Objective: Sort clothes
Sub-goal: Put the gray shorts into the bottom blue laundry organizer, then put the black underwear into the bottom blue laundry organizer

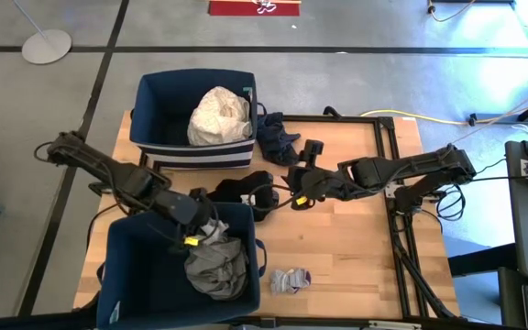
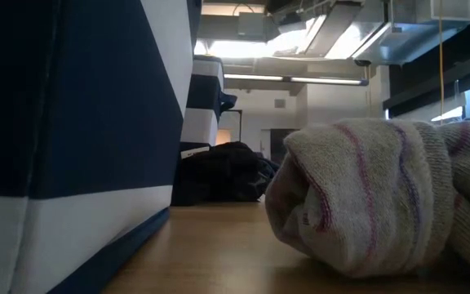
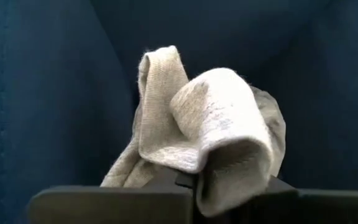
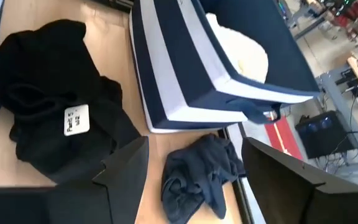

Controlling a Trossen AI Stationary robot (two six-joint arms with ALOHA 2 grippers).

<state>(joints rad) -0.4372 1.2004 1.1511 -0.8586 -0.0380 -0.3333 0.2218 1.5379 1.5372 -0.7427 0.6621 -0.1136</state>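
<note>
My left gripper (image 1: 197, 229) is over the near navy bin (image 1: 136, 275), shut on a light grey sock (image 3: 197, 118). Crumpled grey garments (image 1: 216, 268) lie in that bin. My right gripper (image 1: 287, 190) is open and empty, low over the table's middle. In the right wrist view its fingers (image 4: 126, 171) stand either side of a crumpled navy garment (image 4: 197, 177) on the table without touching it. A black garment (image 4: 55, 130) with a white label lies beside it. A white garment (image 1: 220, 115) lies in the far bin (image 1: 159, 115). A rolled striped sock pair (image 1: 290, 280) lies near the front edge. My left gripper pinches the grey sock between its two fingers at a folded part (image 3: 194, 171) right at the fingertips. The sock bunches and folds over beyond the fingers, lifted clear inside the near bin. Which part of the sock is held cannot be told.
The low view looks past the striped sock roll (image 2: 382, 196) and the near bin's wall (image 2: 72, 147) to the black garment (image 2: 227, 171). Bare wood (image 1: 346, 247) lies on the table's right half. Cables and a frame (image 1: 401, 137) run along the right edge.
</note>
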